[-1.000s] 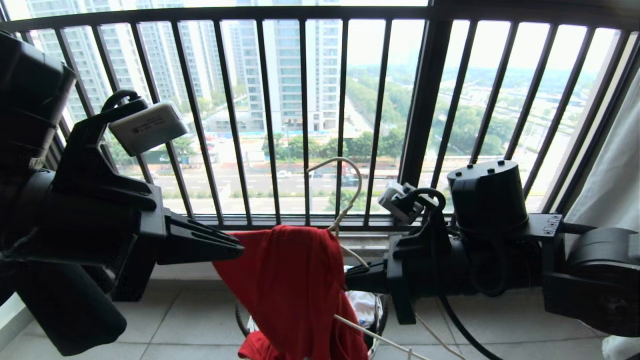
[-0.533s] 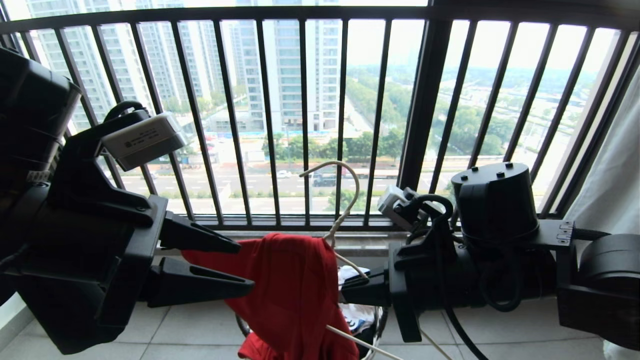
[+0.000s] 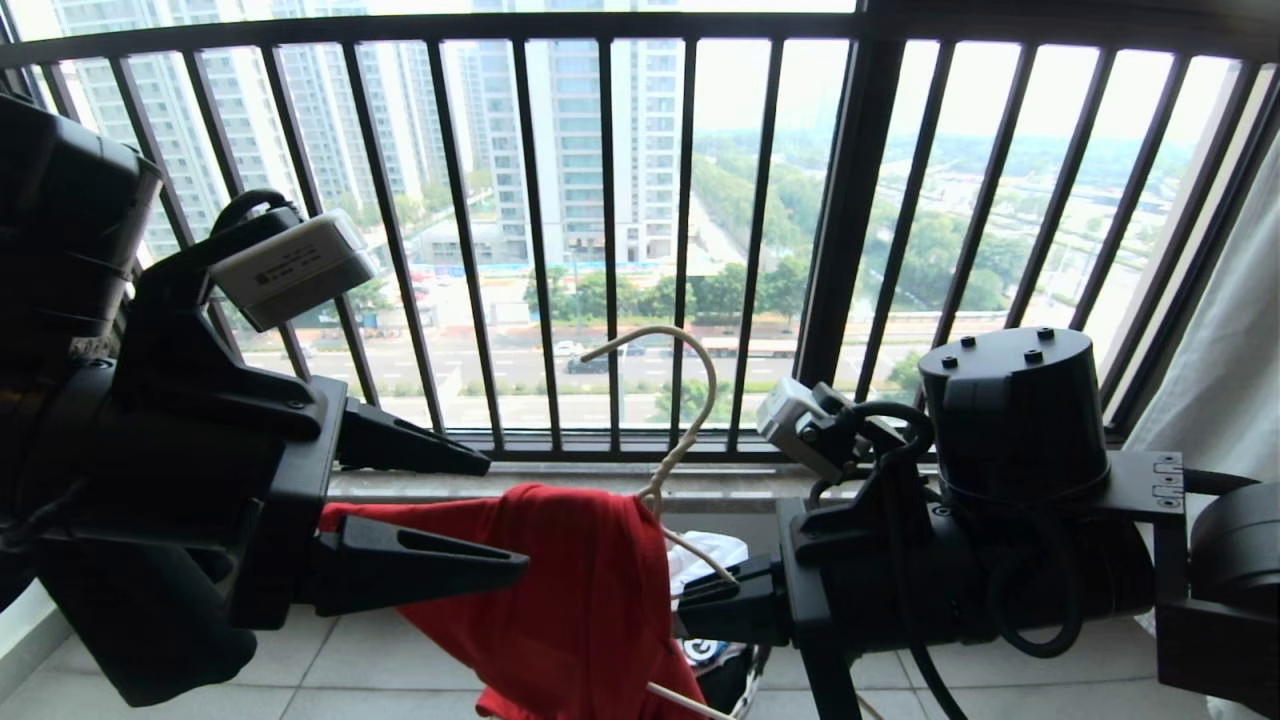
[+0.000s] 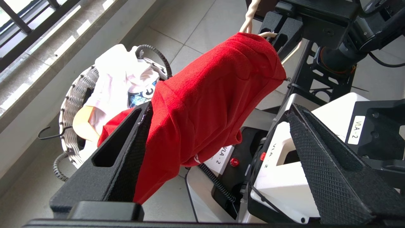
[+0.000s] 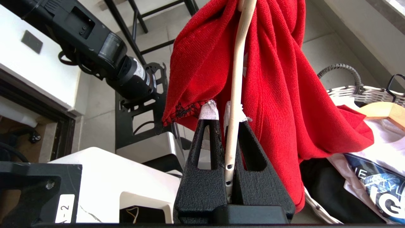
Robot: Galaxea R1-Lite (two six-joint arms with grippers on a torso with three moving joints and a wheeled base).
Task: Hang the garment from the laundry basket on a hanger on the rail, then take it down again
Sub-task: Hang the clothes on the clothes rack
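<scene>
The red knitted short-sleeved T-shirt [image 3: 560,590] hangs draped over the thin cream-white wire hanger [image 3: 680,420], bunched in soft folds above the floor and just over the laundry basket. The hanger's hook curls upward in front of the black vertical-barred window railing [image 3: 610,240], and its twisted neck rises out of the shirt's top fold.

The right hand [image 5: 228,123] is clamped shut on a straight arm of the hanger, its black textured fingers [image 5: 205,148] tipped with white tape and pressed against the red cloth. The left hand [image 3: 500,515] stands wide open beside the shirt; one of its ribbed black wedge-shaped fingers [image 4: 126,148] lies against the fabric, the other is well apart from it, and it grips nothing.

Below the shirt sits the small round woven laundry basket with a white rim [image 4: 71,104] and a dark twisted handle. Inside it lie a white T-shirt with a blue printed graphic [image 5: 376,183], some black cloth and a thick tan wooden hanger [image 5: 383,112]; a corner of the red shirt trails onto them.

The floor is pale grey tile [image 3: 400,650], with a stone sill along the foot of the railing. A pale curtain [image 3: 1230,350] hangs at the far right.
</scene>
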